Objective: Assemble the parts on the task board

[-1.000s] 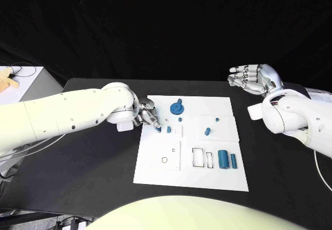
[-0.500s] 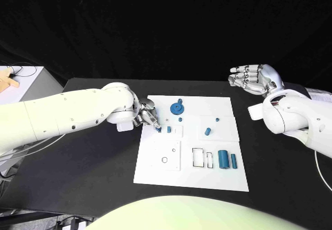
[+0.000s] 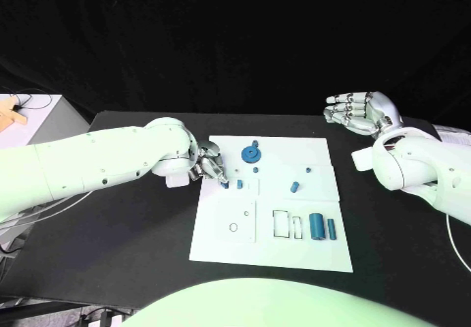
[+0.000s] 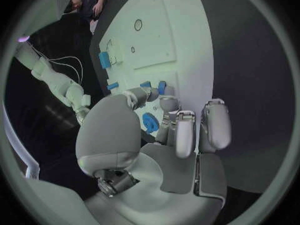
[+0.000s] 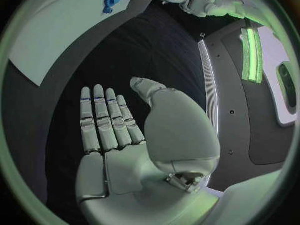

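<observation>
The white task board (image 3: 270, 204) lies mid-table. My left hand (image 3: 209, 165) hovers over its left edge, toward the far half, and pinches a small blue peg (image 3: 226, 182) between thumb and a finger, its tip at the board; the left wrist view shows the peg (image 4: 162, 88) at the fingertips. A second short peg (image 3: 239, 183) stands just beside it. A round blue wheel piece (image 3: 251, 154) sits at the board's far edge. My right hand (image 3: 358, 112) is raised off the board at the far right, palm (image 5: 119, 135) flat, fingers straight and holding nothing.
Further blue parts on the board: a slanted pin (image 3: 293, 185), two tiny studs (image 3: 308, 169), a thick cylinder (image 3: 316, 225) and a thin one (image 3: 332, 229) beside rectangular slots (image 3: 282, 223). A white box (image 3: 39, 116) stands off the table's left edge.
The left hand has shifted only slightly over the board's left edge, still pinching the peg. The right hand has stayed in place.
</observation>
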`<state>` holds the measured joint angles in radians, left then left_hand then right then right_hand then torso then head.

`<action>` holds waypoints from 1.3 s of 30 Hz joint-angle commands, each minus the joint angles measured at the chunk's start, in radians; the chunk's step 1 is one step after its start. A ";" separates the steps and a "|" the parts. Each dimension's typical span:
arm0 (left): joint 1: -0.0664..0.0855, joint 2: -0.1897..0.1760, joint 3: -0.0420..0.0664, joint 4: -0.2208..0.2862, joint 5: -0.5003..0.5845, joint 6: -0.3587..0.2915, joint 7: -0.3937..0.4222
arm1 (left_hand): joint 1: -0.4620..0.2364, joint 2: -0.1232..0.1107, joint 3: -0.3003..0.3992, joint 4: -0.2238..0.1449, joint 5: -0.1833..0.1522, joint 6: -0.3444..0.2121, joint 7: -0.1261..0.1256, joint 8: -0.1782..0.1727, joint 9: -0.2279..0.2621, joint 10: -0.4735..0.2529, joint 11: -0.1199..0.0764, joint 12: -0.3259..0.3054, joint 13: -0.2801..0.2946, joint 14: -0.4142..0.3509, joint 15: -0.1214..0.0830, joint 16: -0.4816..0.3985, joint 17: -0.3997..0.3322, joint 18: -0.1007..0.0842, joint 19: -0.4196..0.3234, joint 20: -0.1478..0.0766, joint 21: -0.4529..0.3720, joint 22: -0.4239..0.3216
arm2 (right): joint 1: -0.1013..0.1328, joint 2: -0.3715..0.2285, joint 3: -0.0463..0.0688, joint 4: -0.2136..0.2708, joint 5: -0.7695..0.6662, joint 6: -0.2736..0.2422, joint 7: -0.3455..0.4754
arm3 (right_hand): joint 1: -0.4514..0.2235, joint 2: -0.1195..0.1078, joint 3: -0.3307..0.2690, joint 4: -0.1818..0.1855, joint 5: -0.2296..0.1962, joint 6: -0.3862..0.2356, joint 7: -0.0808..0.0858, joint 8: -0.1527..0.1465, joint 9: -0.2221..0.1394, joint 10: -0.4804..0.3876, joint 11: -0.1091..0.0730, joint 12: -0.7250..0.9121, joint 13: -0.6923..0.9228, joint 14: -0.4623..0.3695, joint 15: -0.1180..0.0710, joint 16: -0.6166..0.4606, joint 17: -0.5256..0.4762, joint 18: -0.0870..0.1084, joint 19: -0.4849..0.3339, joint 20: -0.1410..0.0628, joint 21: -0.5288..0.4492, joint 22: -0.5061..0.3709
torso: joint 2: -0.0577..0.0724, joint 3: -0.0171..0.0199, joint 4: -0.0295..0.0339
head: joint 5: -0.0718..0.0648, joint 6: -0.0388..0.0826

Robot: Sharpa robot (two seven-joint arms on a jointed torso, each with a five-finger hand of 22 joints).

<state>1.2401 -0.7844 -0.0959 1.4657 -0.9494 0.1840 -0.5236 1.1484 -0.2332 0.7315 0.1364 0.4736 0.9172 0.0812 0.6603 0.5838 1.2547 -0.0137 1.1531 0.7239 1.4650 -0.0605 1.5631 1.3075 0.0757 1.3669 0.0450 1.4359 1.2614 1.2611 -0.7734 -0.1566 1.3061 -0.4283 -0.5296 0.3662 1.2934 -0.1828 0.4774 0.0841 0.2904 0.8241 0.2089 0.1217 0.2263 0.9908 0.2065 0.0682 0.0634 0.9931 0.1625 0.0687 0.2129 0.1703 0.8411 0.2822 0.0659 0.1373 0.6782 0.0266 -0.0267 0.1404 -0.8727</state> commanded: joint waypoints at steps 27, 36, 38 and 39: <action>-0.005 0.016 -0.002 -0.007 0.002 0.049 -0.002 | -0.031 0.009 0.170 -0.154 0.005 0.029 -0.021 0.009 0.059 0.024 -0.003 0.016 0.025 0.106 -0.011 0.008 0.263 -0.007 0.005 -0.003 0.007 0.003 | -0.003 -0.001 0.000 -0.001 0.001 0.011 0.010 | -0.007 0.004 -0.003 0.000 0.000 0.005 0.058 -0.004 -0.001 0.004 0.001 -0.004 0.000 0.000 0.007 -0.002 -0.001 0.012 -0.006 0.001 -0.001 -0.001 | 0.000 0.0006 -0.0003 | -0.001 0.000; -0.005 0.024 -0.003 -0.016 0.005 0.048 -0.002 | -0.048 0.013 0.164 -0.149 0.000 0.032 -0.026 0.016 0.065 0.035 -0.007 0.024 0.042 0.106 -0.013 0.008 0.263 -0.007 0.004 -0.005 0.005 0.003 | -0.003 -0.001 0.000 -0.001 0.001 0.011 0.010 | -0.007 0.004 -0.003 0.000 0.000 0.005 0.058 -0.004 -0.001 0.004 0.001 -0.004 0.000 0.000 0.007 -0.002 -0.001 0.012 -0.006 0.001 -0.001 -0.001 | 0.000 0.0007 -0.0001 | -0.001 0.000; -0.005 0.026 -0.003 -0.018 0.005 0.048 -0.002 | -0.050 0.014 0.163 -0.148 0.000 0.032 -0.027 0.016 0.065 0.037 -0.008 0.025 0.045 0.106 -0.014 0.008 0.263 -0.007 0.005 -0.005 0.005 0.003 | -0.003 -0.001 0.000 0.000 0.001 0.011 0.011 | -0.007 0.004 -0.003 0.000 0.000 0.005 0.058 -0.004 -0.001 0.004 0.001 -0.004 0.000 0.000 0.007 -0.002 -0.001 0.012 -0.006 0.001 -0.001 -0.001 | 0.000 0.0012 -0.0002 | -0.001 0.000; -0.005 0.027 -0.003 -0.020 0.005 0.047 -0.002 | -0.050 0.015 0.163 -0.148 0.000 0.033 -0.027 0.017 0.066 0.037 -0.008 0.025 0.045 0.106 -0.014 0.008 0.263 -0.007 0.005 -0.005 0.006 0.003 | -0.003 -0.001 0.000 0.000 0.001 0.011 0.011 | -0.007 0.004 -0.003 0.000 0.000 0.005 0.058 -0.004 -0.001 0.004 0.001 -0.004 0.000 0.000 0.007 -0.002 -0.001 0.012 -0.006 0.001 -0.001 -0.001 | 0.000 0.0010 -0.0003 | -0.001 0.000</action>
<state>1.2389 -0.7625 -0.0961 1.4442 -0.9504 0.2035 -0.5282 1.0988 -0.2276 0.7369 0.1418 0.4760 0.9335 0.0651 0.6786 0.6500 1.2873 -0.0213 1.1736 0.7689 1.4649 -0.0677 1.5672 1.3074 0.0756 1.3668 0.0450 1.4395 1.2647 1.2585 -0.7745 -0.1566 1.3050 -0.4271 -0.5286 0.3661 1.2935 -0.1828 0.4774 0.0841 0.2904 0.8241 0.2089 0.1217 0.2263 0.9907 0.2065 0.0682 0.0634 0.9931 0.1625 0.0687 0.2130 0.1703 0.8411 0.2822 0.0659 0.1374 0.6786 0.0274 -0.0267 0.1387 -0.8726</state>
